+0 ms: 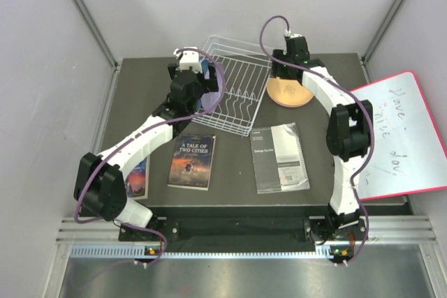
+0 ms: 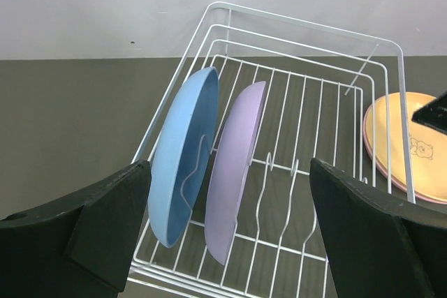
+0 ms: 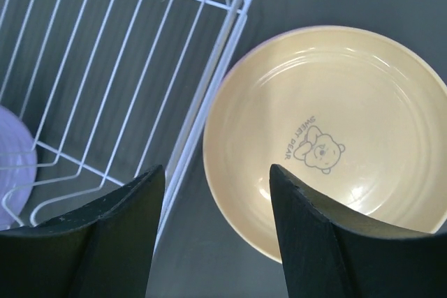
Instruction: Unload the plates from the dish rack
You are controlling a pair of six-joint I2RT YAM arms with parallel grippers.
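The white wire dish rack [image 1: 237, 95] stands at the back middle of the table. In the left wrist view a light blue plate [image 2: 183, 155] and a lilac plate [image 2: 236, 165] stand upright in the rack's [image 2: 307, 95] left slots. My left gripper [image 2: 230, 232] is open, its fingers on either side of these two plates and touching neither. The orange-tan plate [image 1: 290, 91] lies flat just right of the rack, and a pink rim [image 2: 377, 167] shows under it. My right gripper [image 3: 216, 235] is open and empty above the left rim of the orange-tan plate [image 3: 321, 137].
A book titled A Tale of Two Cities [image 1: 192, 162] and a grey setup booklet [image 1: 279, 157] lie at the front of the table. Another book [image 1: 138, 176] lies under the left arm. A whiteboard [image 1: 401, 137] leans at the right edge.
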